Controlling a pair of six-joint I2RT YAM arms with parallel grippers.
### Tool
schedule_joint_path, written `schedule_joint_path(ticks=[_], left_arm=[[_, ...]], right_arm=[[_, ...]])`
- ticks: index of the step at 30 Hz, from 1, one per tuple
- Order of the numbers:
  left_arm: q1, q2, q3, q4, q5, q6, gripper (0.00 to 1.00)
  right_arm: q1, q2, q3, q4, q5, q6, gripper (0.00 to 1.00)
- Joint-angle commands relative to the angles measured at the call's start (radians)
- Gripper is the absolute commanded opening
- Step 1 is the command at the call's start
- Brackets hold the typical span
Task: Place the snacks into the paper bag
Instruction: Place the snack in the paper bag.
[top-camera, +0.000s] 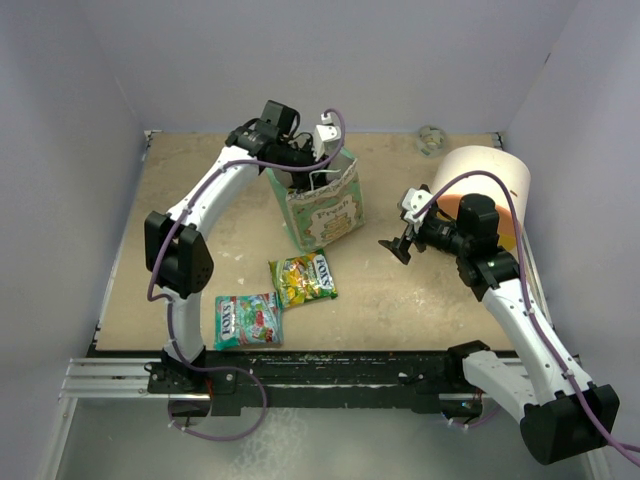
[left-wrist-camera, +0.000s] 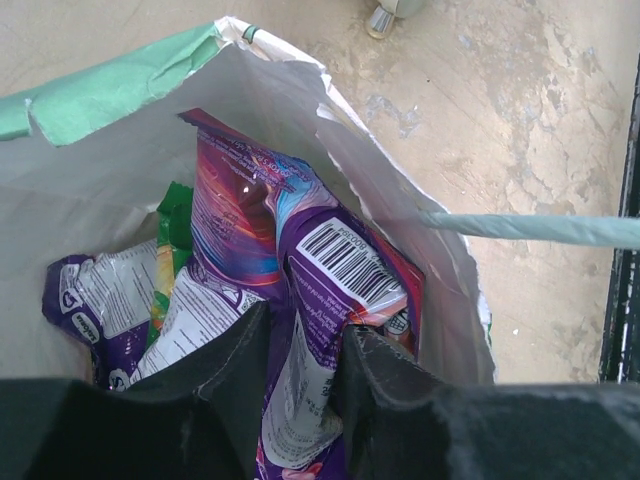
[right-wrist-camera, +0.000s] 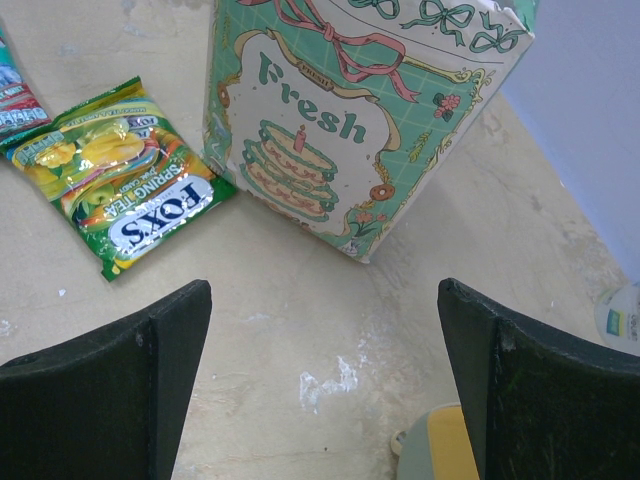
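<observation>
A: Nearest the arm bases, what lies there?

B: A teal-and-red packet (top-camera: 248, 320), flat on the table (top-camera: 400, 300), lower left of the overhead view. Just beyond it, toward the centre, is a yellow-green packet (top-camera: 303, 279), lying askew. The two sit close together (whether their edges touch, I cannot tell).

A: And the right gripper?

B: The right gripper (right-wrist-camera: 322, 290) hangs over bare table at mid-right of the overhead view. Its fingers are spread wide with nothing between them. Its own camera has the yellow-green packet at upper left and the front of the bag at top centre.

A: Where is the bag?

B: The paper bag (top-camera: 325, 210) stands upright at the centre of the overhead view, just behind the yellow-green packet. It is mint green, and the tiered cake and "Fresh" face the near side.

A: The left gripper?

B: The left gripper (left-wrist-camera: 305, 325) is at the bag's open mouth, pointing down into it. A purple packet (left-wrist-camera: 345, 265), barcode uppermost, stands between its fingers. They sit close on either side of it, but I cannot tell whether they pinch it or merely flank it. More packets lie inside the bag: another purple one at the lower left of that view, and a green edge beside it.

A: Farthest back?

B: A small clear container, upper right, behind the right gripper.
</observation>
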Motion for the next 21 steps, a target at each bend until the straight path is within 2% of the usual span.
schedule_joint_path(ticks=[1,21], left_arm=[[-0.004,-0.033,0.041,0.021,0.004,0.039,0.39],[-0.004,-0.157,0.033,0.121,-0.223,0.149,0.82]], right_arm=[[-0.005,-0.006,-0.003,0.038,-0.006,-0.01,0.96],[-0.005,0.0,-0.007,0.038,0.005,-0.023,0.96]])
